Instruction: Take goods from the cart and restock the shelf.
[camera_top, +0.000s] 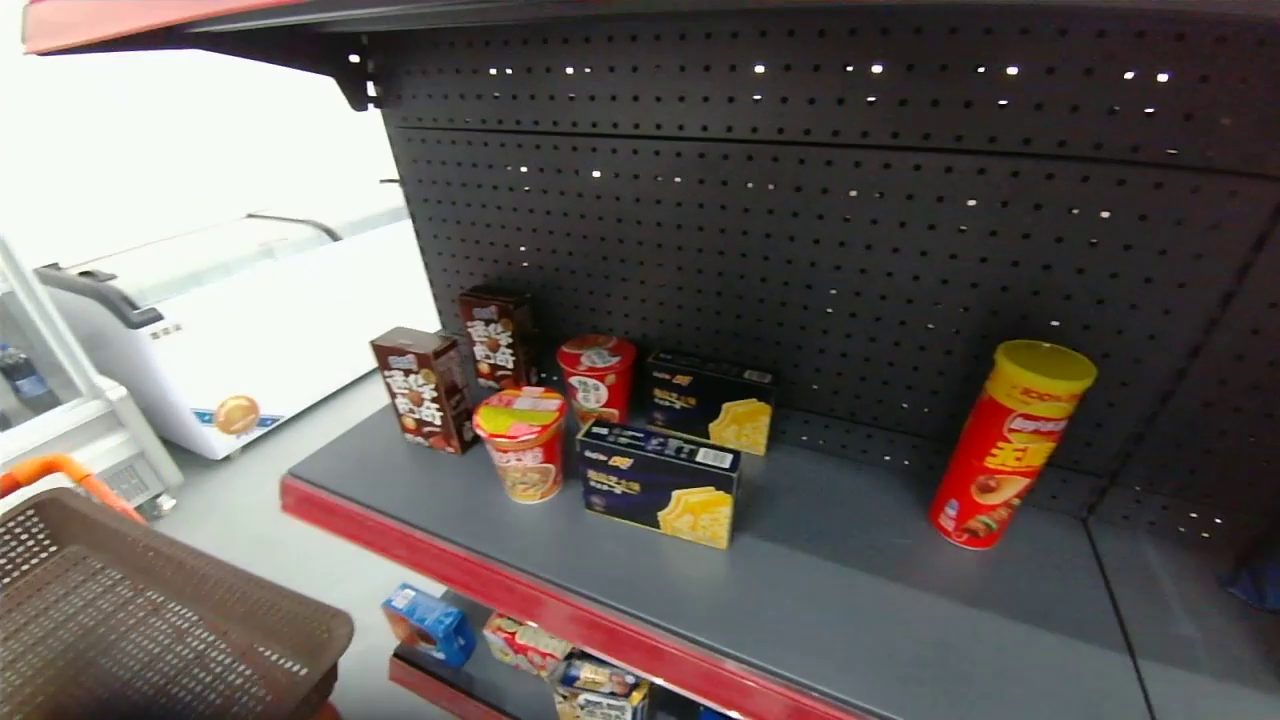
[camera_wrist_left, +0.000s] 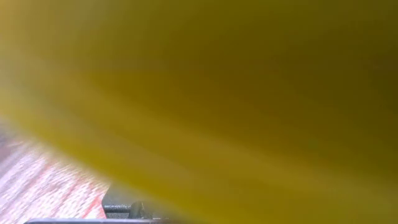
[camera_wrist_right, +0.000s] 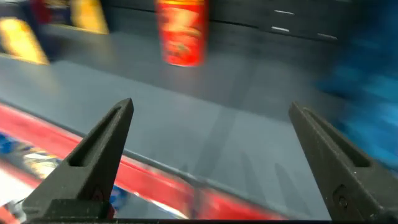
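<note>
My right gripper (camera_wrist_right: 211, 107) hangs open with nothing between its fingers, just in front of the shelf's red front edge (camera_wrist_right: 161, 180). Beyond it stands a tall red chip can (camera_wrist_right: 181, 31) with a yellow lid (camera_top: 1010, 445), upright on the grey shelf board (camera_top: 850, 590). Further left stand two blue-and-yellow boxes (camera_top: 660, 482), two cup noodles (camera_top: 522, 443) and two brown boxes (camera_top: 425, 388). A blurred yellow surface (camera_wrist_left: 211, 93) lies very close in the left wrist view. A dark piece of my left gripper (camera_wrist_left: 124, 208) peeks out beneath it.
The cart's brown perforated basket (camera_top: 120, 620) with an orange handle sits at the lower left. A white chest freezer (camera_top: 230, 330) stands behind it. More goods (camera_top: 430, 622) lie on the shelf below. A blue thing (camera_top: 1260, 585) shows at the far right. The shelf board between boxes and can is bare.
</note>
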